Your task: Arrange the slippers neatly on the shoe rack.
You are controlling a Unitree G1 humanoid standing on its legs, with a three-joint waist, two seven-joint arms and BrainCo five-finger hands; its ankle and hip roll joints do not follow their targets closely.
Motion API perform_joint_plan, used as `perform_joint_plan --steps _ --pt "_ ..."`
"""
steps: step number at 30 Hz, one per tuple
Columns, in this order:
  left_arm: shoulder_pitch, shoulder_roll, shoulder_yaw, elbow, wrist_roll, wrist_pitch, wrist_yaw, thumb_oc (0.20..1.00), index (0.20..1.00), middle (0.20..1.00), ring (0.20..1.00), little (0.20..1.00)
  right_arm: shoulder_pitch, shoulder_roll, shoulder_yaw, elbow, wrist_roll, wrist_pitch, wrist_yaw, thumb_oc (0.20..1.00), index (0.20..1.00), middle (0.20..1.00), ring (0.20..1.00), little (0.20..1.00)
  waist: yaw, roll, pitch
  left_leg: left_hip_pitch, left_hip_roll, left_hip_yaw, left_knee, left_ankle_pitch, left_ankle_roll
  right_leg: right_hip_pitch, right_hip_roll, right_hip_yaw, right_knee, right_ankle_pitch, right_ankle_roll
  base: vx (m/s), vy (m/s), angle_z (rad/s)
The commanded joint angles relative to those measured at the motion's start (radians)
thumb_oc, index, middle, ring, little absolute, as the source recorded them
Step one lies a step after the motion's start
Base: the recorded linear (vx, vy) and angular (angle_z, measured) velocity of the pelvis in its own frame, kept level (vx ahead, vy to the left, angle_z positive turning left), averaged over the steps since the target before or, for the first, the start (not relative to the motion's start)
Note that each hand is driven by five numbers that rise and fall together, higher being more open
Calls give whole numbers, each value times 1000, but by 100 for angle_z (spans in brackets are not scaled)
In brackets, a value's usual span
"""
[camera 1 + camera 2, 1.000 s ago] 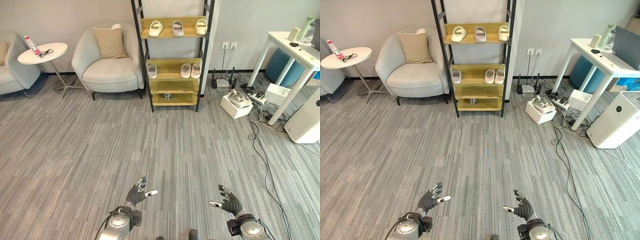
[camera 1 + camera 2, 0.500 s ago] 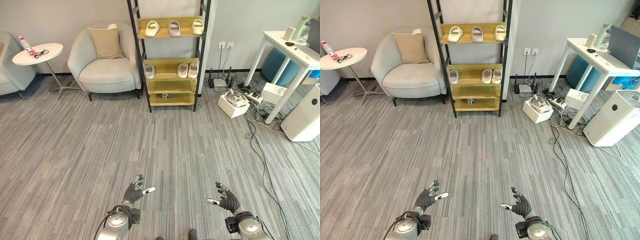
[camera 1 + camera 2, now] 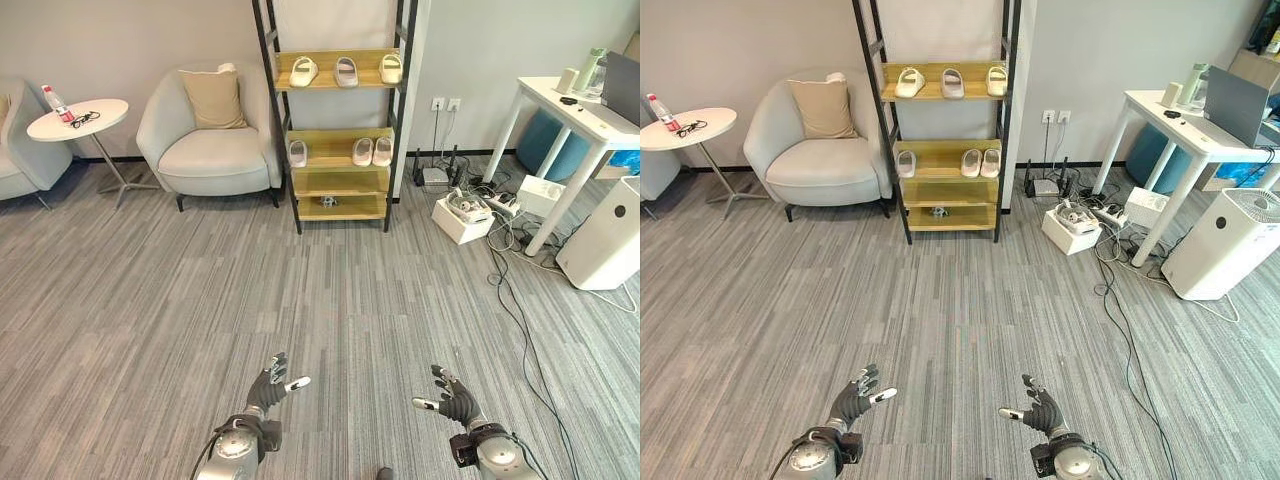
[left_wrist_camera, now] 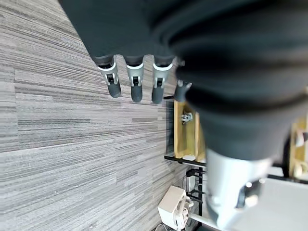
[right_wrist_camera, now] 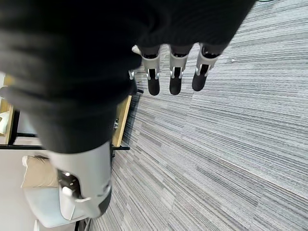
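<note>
While both the left hand (image 3: 272,384) and right hand (image 3: 450,402) hang relaxed and empty, those slippers (image 3: 363,151) look light, soft, best pinched across the strap.

An office lounge is showing here: grey striped carpet (image 3: 200,300) is running far ahead of the left robot hand (image 3: 270,385). Beyond it an armchair (image 3: 210,140) and shoe rack (image 3: 340,130) are standing against the wall, while a white desk (image 3: 585,115) is sitting ahead of the right robot hand (image 3: 452,402).

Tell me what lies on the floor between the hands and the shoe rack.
Bare grey carpet runs from the left hand and right hand to the shoe rack, as the left eye view shows. The cables lie off to the right.
</note>
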Motion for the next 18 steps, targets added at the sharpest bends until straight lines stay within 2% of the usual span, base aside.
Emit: perform_joint_plan --steps 1,3,4,5,6,7,9,11,12,13,14,17,18 --pt "-59 36 31 -28 39 -46 5 1000 1000 1000 1000 1000 -71 16 15 -26 -8 -39 -8 1000 1000 1000 1000 1000 0 -57 29 20 22 11 0 -85 -26 25 -110 29 3 -88 122 14 92 1" --pt "-56 52 44 -33 58 -43 1 1000 1000 1000 1000 1000 -80 10 1 -23 -8 -37 -8 1000 1000 1000 1000 1000 6 -60 46 -1 8 7 0 -85 -12 -12 -123 28 49 -95 133 -17 175 0" --pt "-60 60 50 -30 69 -41 1 1000 1000 1000 1000 1000 -87 9 -6 -24 -12 -38 -9 1000 1000 1000 1000 1000 9 -60 64 -13 0 8 3 -89 0 -62 -131 38 128 -105 143 -39 170 -6" --pt "-60 60 50 -30 69 -41 1 1000 1000 1000 1000 1000 -87 9 -6 -24 -12 -38 -9 1000 1000 1000 1000 1000 10 -60 64 -13 0 8 3 -89 0 -63 -131 38 129 -106 143 -65 179 0" --pt "-72 63 55 -25 79 -34 4 1000 1000 1000 1000 1000 -98 11 -8 -26 -26 -36 -11 1000 1000 1000 1000 1000 7 -59 98 -12 -10 6 13 -97 19 -142 -137 50 284 -73 176 -15 159 5" --pt "-83 63 54 -19 75 -33 5 1000 1000 1000 1000 1000 -100 9 -9 -34 -35 -35 -13 1000 1000 1000 1000 1000 -1 -54 117 -4 -9 5 16 -100 26 -201 -135 63 393 -36 186 -16 158 -7" --pt "-89 61 52 -17 74 -34 7 1000 1000 1000 1000 1000 -99 8 -9 -37 -38 -34 -14 1000 1000 1000 1000 1000 -4 -53 121 4 -9 7 16 -104 27 -229 -136 63 427 -29 183 103 35 -5" --pt "-102 57 44 -26 69 -39 9 1000 1000 1000 1000 1000 -97 8 -13 -42 -30 -33 -16 1000 1000 1000 1000 1000 -15 -53 125 28 -8 11 8 -116 22 -259 -136 44 400 -18 171 213 -18 20" --pt "-118 55 29 -35 60 -41 11 1000 1000 1000 1000 1000 -98 1 -18 -46 -22 -35 -21 1000 1000 1000 1000 1000 -27 -53 126 49 -11 12 2 -130 17 -275 -127 18 321 -24 161 154 -39 -8" --pt "-119 55 28 -35 59 -41 11 1000 1000 1000 1000 1000 -98 1 -19 -46 -22 -35 -21 1000 1000 1000 1000 1000 -29 -51 128 52 -9 10 2 -131 16 -270 -126 15 318 -23 161 323 -115 -23" --pt "-142 47 16 -34 45 -43 20 1000 1000 1000 1000 1000 -103 3 -20 -40 -12 -36 -31 1000 1000 1000 1000 1000 -47 -59 131 76 -14 7 0 -152 6 -304 -116 -3 230 -5 165 183 -78 -10" --pt "-158 31 5 -35 33 -47 24 1000 1000 1000 1000 1000 -97 3 -22 -45 -11 -35 -37 1000 1000 1000 1000 1000 -73 -61 130 126 1 -4 1 -188 -10 -313 -105 -21 151 18 174 316 -165 4" --pt "-168 25 1 -31 33 -51 21 1000 1000 1000 1000 1000 -89 -4 -21 -47 -16 -41 -36 1000 1000 1000 1000 1000 -79 -64 119 136 2 -8 6 -204 -15 -293 -103 -15 122 16 167 374 -240 28"
